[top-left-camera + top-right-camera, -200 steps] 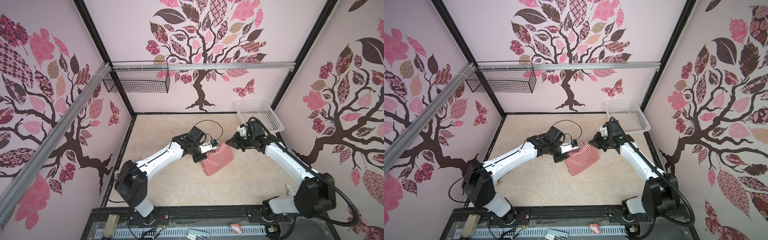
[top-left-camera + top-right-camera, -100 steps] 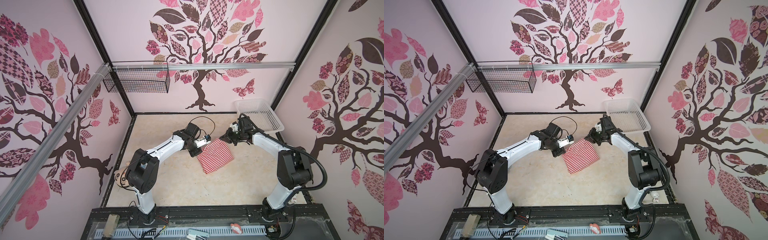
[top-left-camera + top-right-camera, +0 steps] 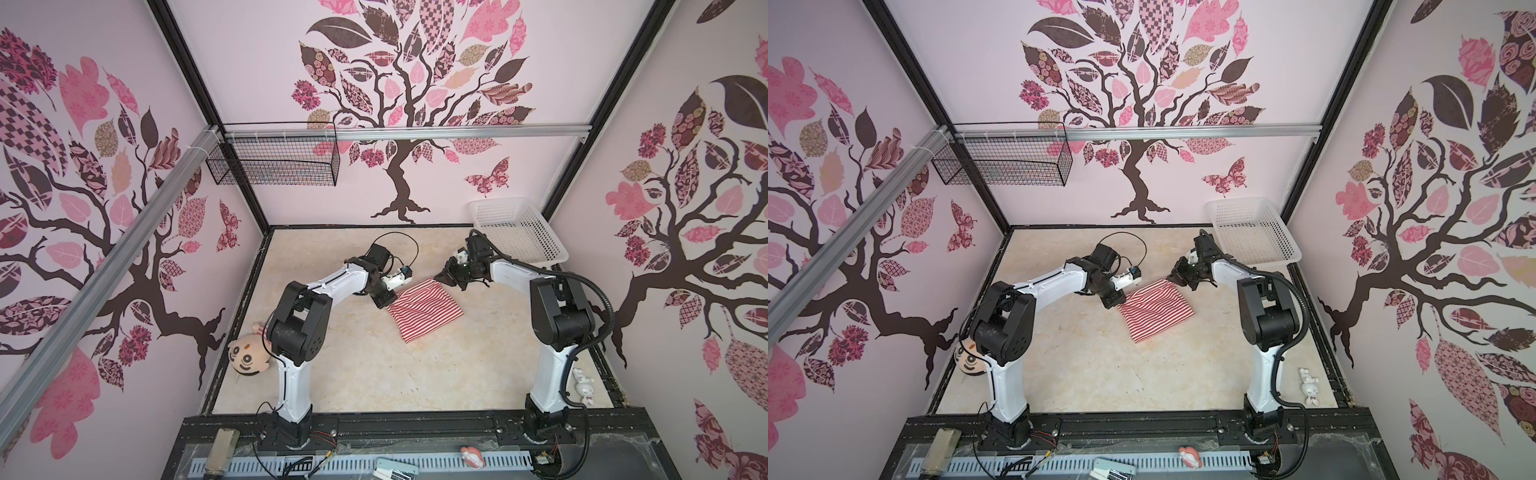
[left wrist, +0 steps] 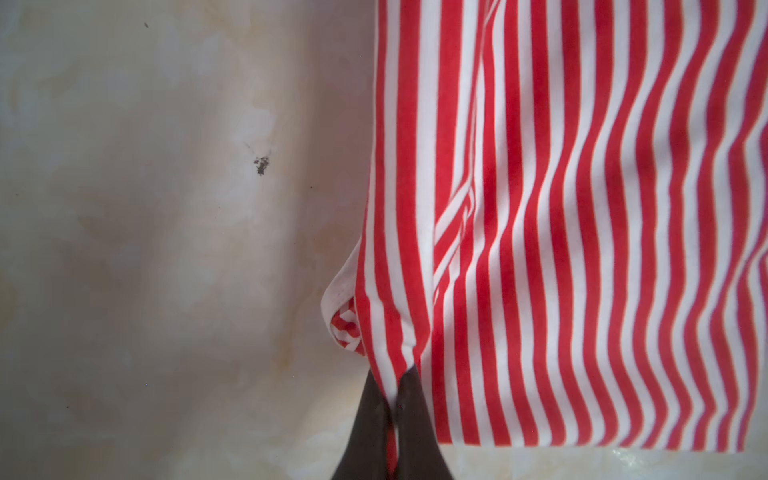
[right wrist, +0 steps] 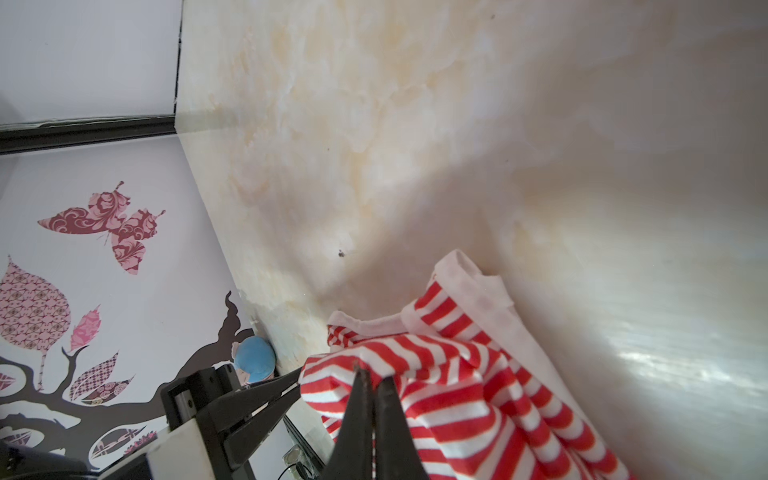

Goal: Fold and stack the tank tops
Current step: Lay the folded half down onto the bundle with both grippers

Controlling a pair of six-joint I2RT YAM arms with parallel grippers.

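We see the tank top lying folded mid-table. Left gripper is pinched tight on one far corner; right gripper is clamped on the other, that corner lifted.

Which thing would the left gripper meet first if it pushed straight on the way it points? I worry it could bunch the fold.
The left gripper is shut on the tank top at its corner, so more striped cloth lies straight ahead; past that, bare table. Depth is uncertain.
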